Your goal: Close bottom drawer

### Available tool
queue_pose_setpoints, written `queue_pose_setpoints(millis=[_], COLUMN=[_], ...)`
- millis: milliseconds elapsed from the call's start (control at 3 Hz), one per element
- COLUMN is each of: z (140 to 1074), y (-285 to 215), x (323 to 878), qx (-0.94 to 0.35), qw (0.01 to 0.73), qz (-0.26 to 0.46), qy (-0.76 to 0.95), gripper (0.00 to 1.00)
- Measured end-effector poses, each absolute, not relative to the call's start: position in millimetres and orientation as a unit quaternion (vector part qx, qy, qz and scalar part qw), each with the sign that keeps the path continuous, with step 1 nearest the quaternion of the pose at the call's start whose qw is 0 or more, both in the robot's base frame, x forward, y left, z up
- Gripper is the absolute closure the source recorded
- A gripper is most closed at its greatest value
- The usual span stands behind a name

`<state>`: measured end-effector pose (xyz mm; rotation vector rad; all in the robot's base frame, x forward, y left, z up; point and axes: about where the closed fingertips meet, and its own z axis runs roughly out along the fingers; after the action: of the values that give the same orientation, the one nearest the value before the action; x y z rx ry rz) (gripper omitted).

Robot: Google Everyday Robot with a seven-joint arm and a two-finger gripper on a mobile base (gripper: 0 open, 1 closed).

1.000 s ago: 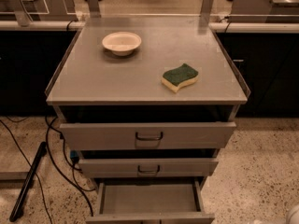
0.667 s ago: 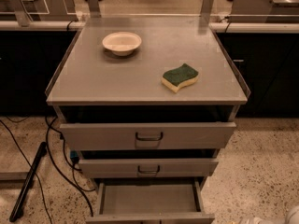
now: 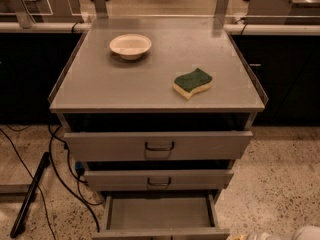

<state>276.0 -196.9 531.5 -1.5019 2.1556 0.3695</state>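
Grey metal cabinet (image 3: 65, 129) seen from the front and above, three drawers under a flat tabletop (image 3: 150, 84). Bottom drawer (image 3: 160, 214) sits lowest, straight below the tabletop's front edge, pulled well out toward the camera, further than the two above it. Its shallow grey tray floor is in full view between the low side walls, and its front panel runs along the bottom edge of the view, partly cut off, so its handle cannot be made out. Middle drawer (image 3: 120, 180) is just above, out a little, with a small dark loop handle at centre. Top drawer (image 3: 110, 145) is taller and wider, also out a little, with a dark gap between it and the tabletop's front edge.

On the tabletop a pale shallow bowl (image 3: 130, 46) stands upright toward the far left corner. A sponge (image 3: 192, 83), green on top and yellow below, lies flat toward the right edge, nearer the front right corner, well apart from the bowl. Two upright posts (image 3: 221, 1) stand at the far edge.

The pincer (image 3: 300, 233) shows only as a pale rounded part at the bottom right of the view, low beside the bottom drawer's front right corner and not touching it; whether it is spread or pressed together cannot be told.

Speckled floor (image 3: 280, 184) around the cabinet; black cables (image 3: 55, 169) and a dark bar (image 3: 30, 196) lie on it past the tabletop's left edge
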Motion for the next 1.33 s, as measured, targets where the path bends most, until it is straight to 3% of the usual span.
queue_pose_setpoints(millis=[667, 1333], z=[435, 434], y=[-202, -200], x=[325, 321], qx=[-0.567, -0.568], qw=[0.269, 0.267], qz=[0.119, 0.124], qy=[0.770, 0.769], gripper=[1.00, 1.00])
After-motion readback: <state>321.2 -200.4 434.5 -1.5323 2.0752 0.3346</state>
